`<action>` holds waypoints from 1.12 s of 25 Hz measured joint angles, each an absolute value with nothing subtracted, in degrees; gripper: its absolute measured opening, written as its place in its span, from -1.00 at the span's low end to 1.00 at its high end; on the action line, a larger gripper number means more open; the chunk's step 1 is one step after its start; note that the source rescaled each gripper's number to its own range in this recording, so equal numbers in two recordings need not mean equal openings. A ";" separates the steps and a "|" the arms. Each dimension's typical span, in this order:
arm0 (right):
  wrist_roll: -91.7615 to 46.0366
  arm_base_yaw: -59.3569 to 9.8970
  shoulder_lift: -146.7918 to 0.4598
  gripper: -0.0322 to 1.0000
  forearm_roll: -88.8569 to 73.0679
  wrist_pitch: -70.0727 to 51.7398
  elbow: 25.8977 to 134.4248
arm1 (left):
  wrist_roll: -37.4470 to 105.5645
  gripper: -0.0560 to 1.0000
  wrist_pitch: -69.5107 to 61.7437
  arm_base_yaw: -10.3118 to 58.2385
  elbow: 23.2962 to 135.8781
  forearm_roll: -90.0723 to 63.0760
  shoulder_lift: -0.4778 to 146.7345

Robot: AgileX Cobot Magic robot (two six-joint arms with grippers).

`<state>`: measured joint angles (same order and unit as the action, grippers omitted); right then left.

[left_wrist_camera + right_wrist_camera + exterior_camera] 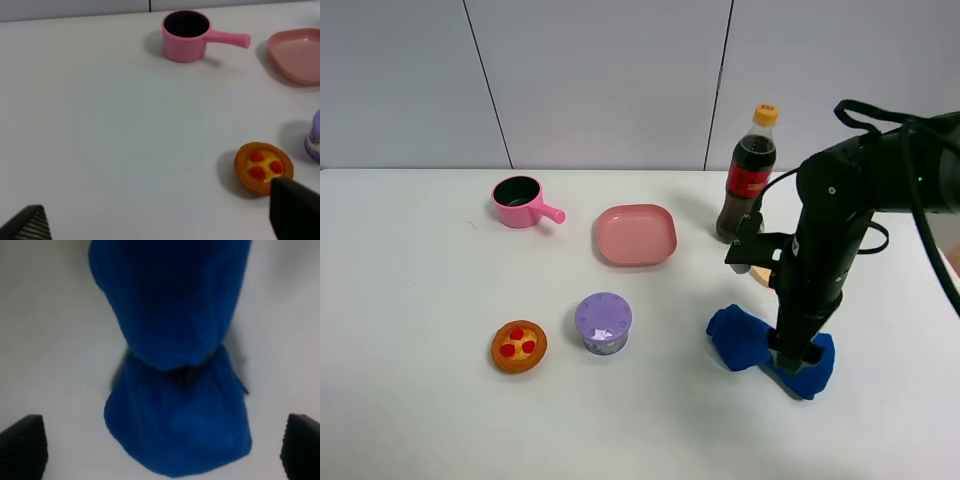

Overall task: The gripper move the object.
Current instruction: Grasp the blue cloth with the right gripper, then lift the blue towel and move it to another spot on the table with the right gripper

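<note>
The royal-blue fabric bundle (740, 337) lies on the white table at the front right, pinched in the middle with a lobe on each side. My right gripper (796, 356) hangs straight down over its pinched middle, and the black arm hides part of the right lobe. In the right wrist view the bundle (170, 315) fills the frame, and the right gripper (162, 450) is open, with one fingertip (22, 445) on each side of it. My left gripper (160, 220) is open and empty above bare table; it is out of the exterior high view.
A pink plate (636, 235) sits mid-table with a cola bottle (747, 175) to its right. A pink pot (520, 201) is at the back left. A purple cup (603, 323) and an orange tart (518, 346) stand at the front. A tan item (760, 273) peeks from behind the arm.
</note>
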<state>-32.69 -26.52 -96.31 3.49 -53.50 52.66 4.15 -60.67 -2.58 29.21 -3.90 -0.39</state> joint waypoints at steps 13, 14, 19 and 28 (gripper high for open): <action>-33.78 -26.52 -104.64 0.93 4.96 -42.26 50.07 | 4.15 1.00 -60.67 -2.58 29.21 -3.90 -0.39; -33.78 -26.52 -105.74 0.93 4.96 -41.76 50.01 | 4.15 1.00 -60.67 -2.58 29.21 -3.90 -0.39; -33.78 -26.52 -108.77 0.61 4.39 -39.02 49.95 | 4.15 1.00 -60.67 -2.58 29.21 -3.90 -0.39; -32.72 -26.52 -106.83 -0.93 4.32 -39.90 50.23 | 4.15 1.00 -60.67 -2.58 29.21 -3.90 -0.39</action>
<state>-32.72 -26.52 -106.83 4.32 -39.90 50.23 4.15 -60.67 -2.58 29.21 -3.90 -0.39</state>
